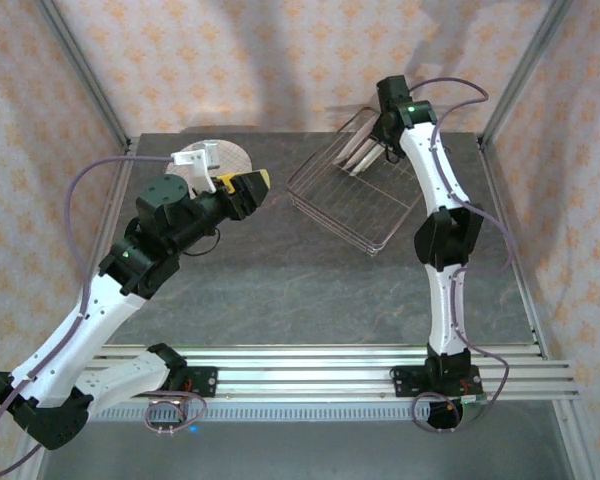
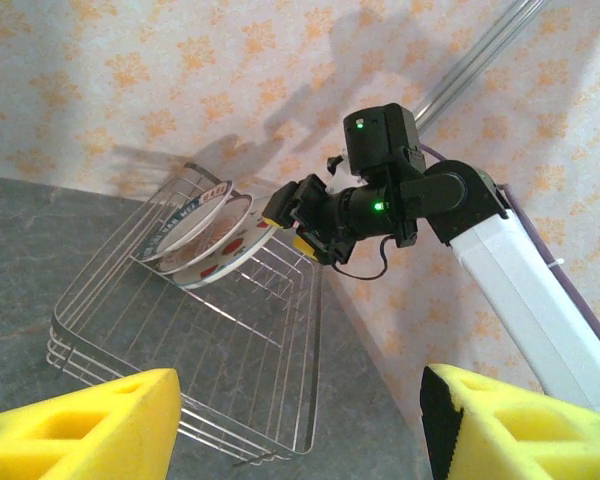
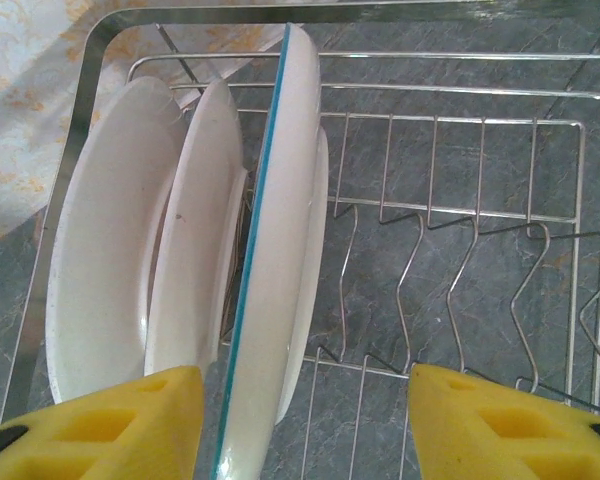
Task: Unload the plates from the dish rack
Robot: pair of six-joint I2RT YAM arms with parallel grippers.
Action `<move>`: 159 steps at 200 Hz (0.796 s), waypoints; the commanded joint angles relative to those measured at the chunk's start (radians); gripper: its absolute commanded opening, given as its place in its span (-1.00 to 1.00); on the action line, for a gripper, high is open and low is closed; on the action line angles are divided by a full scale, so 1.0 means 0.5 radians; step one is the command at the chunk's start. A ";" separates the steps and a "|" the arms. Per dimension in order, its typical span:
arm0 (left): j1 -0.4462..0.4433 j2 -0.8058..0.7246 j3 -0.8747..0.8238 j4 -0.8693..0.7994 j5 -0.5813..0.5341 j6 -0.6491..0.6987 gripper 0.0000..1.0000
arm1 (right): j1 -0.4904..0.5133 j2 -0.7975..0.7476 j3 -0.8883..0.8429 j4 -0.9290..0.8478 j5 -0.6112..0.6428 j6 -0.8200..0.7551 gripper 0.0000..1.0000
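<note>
**A:** Plates (image 2: 210, 230) first: where are they?

**B:** A few stand on edge in the far corner of the dish rack (image 1: 360, 200), which sits far right on the table (image 1: 280, 290). One more plate (image 1: 225, 155) lies flat at the far left.

**A:** So which step is this?

**B:** The reach for the next one, I'd say. The right gripper (image 3: 300, 385) hangs over the rack with its fingers spread, one on either side of the teal-rimmed plate (image 3: 270, 250). That plate sits closer to one finger than the other, and I see no pad pressed on it.

**A:** And the other arm?

**B:** The left gripper (image 2: 300, 400) is over by the flat plate. Its fingers are wide apart with nothing between them, and it points across at the rack.

**A:** What does the next move call for?

**B:** Pinching that rim squarely, then lifting it straight up out of the prongs (image 3: 410, 260). The other plates lean close against it, so a skewed pull could drag them along or catch the wire. After that, I'd guess, a carry over to the left side.
</note>
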 commanded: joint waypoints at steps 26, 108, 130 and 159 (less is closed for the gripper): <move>-0.025 -0.041 -0.032 -0.034 -0.052 0.043 0.29 | -0.020 0.073 0.106 0.063 -0.014 0.027 0.02; -0.035 -0.045 -0.020 -0.074 -0.077 0.043 0.29 | -0.020 0.139 0.134 0.073 -0.032 0.062 -0.23; -0.035 -0.046 -0.020 -0.074 -0.080 0.037 0.29 | -0.020 0.149 0.135 0.080 -0.043 0.065 -0.31; -0.038 -0.044 -0.024 -0.069 -0.080 0.031 0.29 | -0.022 0.159 0.150 0.097 -0.045 0.057 -0.51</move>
